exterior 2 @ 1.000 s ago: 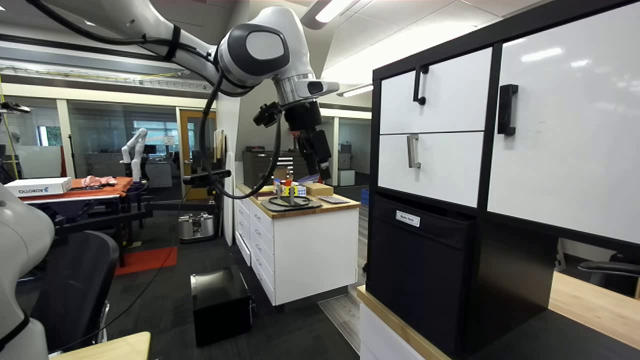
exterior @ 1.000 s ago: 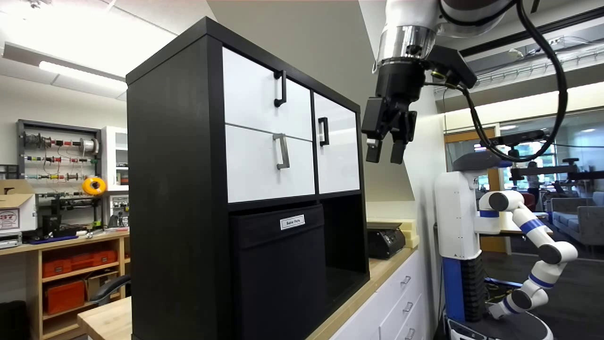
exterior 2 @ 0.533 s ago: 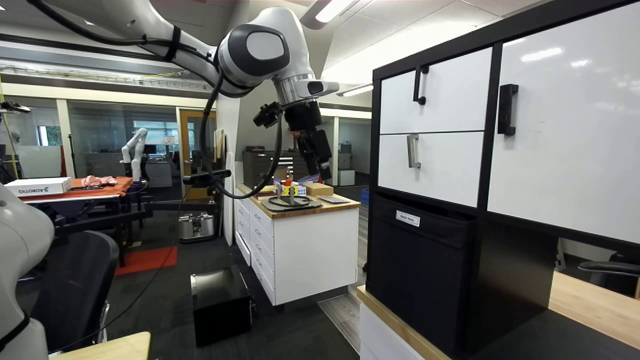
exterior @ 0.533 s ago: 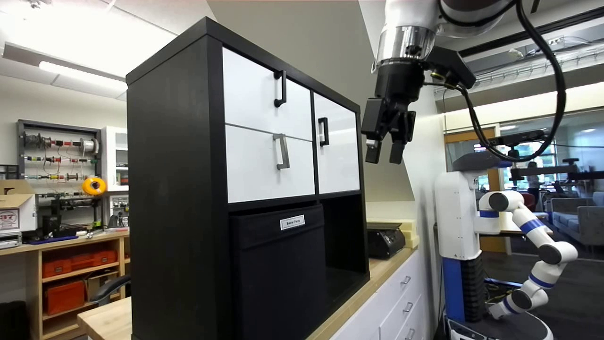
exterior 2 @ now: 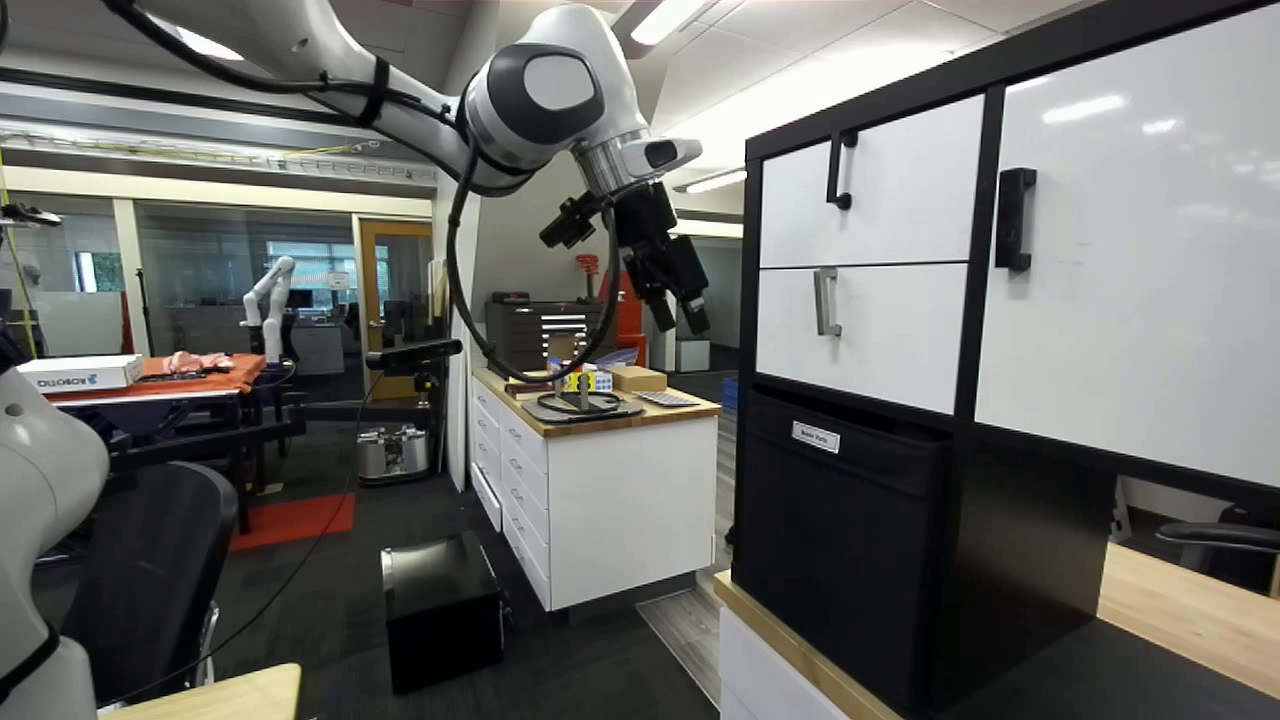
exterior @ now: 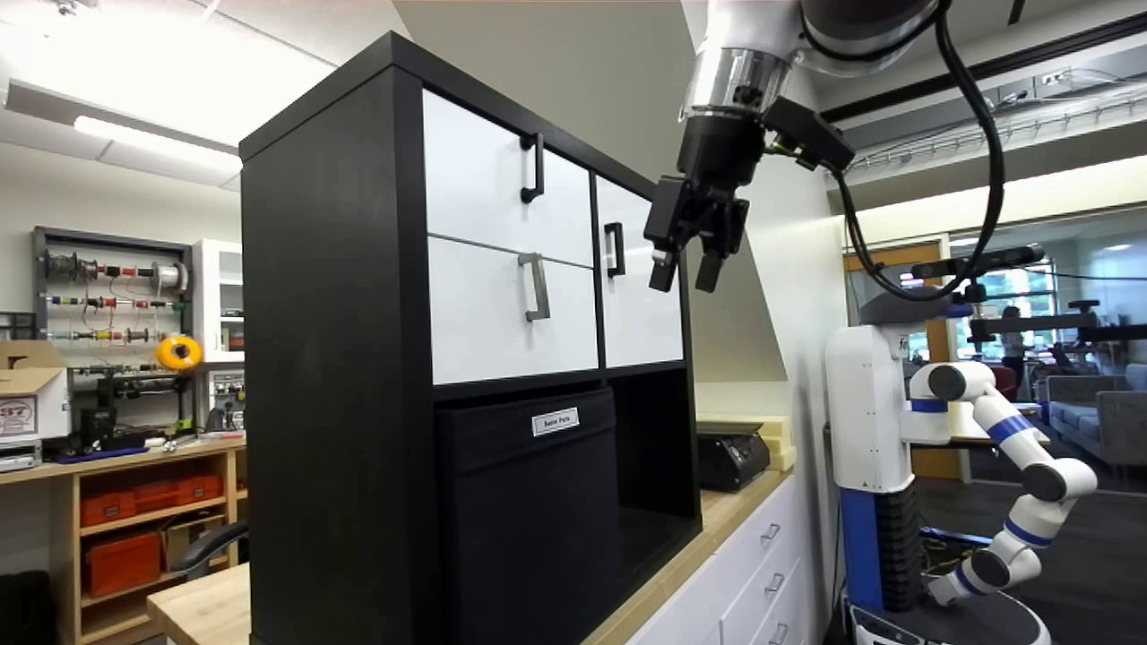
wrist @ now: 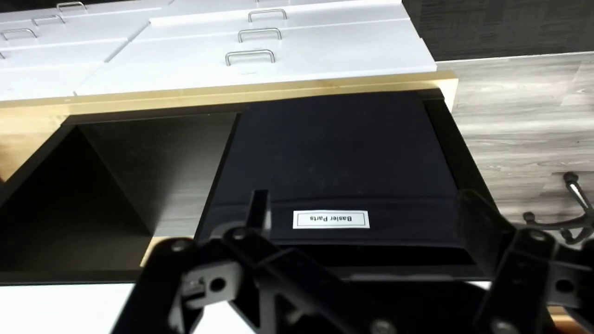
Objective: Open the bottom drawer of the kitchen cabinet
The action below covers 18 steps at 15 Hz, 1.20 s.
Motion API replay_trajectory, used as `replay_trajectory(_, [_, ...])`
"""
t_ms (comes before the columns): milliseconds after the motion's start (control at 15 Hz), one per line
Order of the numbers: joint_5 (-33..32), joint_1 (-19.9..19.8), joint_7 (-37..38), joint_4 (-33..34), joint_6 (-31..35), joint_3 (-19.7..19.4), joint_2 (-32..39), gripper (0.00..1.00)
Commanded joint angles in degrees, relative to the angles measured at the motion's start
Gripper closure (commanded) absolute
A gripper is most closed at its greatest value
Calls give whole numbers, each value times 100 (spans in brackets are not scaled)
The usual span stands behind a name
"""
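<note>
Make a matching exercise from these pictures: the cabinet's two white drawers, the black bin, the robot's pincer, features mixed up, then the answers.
Things:
1. bottom drawer
2. pincer
3. upper drawer
4. black bin

Features:
A. open, gripping nothing
B. has a black handle
C. bears a white label
D. shut, with a silver handle

Pairs: 1-D, 2-A, 3-B, 4-C

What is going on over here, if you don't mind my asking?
A robot arm is to open the bottom white drawer of the black cabinet. Its open gripper holds nothing and hangs in front of the cabinet, apart from the drawer's silver handle. The drawer is shut, so the pull has not yet begun.
</note>
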Motion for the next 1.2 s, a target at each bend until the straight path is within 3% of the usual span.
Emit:
replay_trajectory(0, [-128, -24, -43, 500, 338, -114, 492, 0])
replay_trajectory(400, [-250, -8, -108, 1279, 717, -335, 1262, 0])
replay_trajectory(1133, [-195, 212, -431, 2879, 644, -503, 2503, 0])
